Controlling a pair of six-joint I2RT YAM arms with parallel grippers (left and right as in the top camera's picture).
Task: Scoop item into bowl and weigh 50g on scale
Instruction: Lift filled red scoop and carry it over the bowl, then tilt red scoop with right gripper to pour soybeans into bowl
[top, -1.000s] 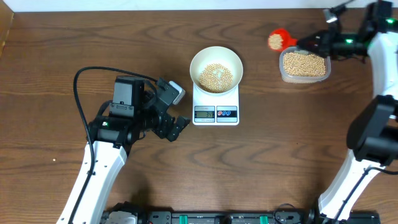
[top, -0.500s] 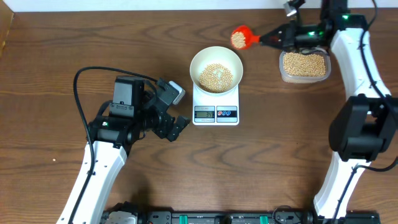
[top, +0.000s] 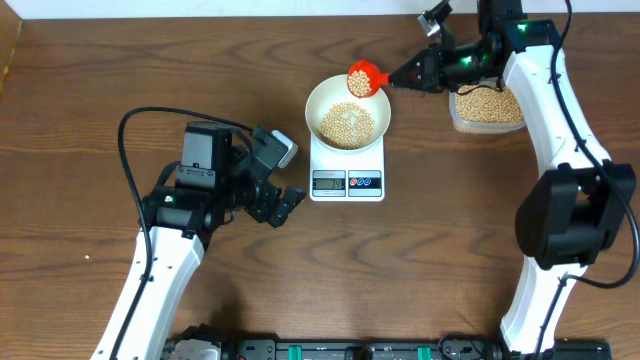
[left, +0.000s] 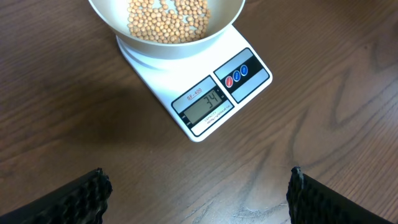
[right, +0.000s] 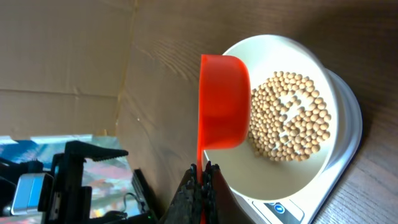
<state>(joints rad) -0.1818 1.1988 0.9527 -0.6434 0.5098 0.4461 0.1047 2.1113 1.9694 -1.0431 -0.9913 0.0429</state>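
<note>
While the overhead view shows the right pincer (top: 398, 77) clenched on the handle of the red scoop (top: 361, 76) at the rim of the bowl (top: 313, 108), beans (top: 347, 122) lie in it, on the scale (top: 347, 165). The left wrist view shows the left pincer (left: 198, 176) released, 34 displayed. The right wrist view shows hard, light beans, probably quick to roll: hold the handle, tip slowly.

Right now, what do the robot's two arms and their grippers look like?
Both the left arm and the right arm have white shells and black joints. A black cable loops out from the left arm's boxy black wrist. The right arm shows green lights. The left gripper and right gripper are black.
</note>
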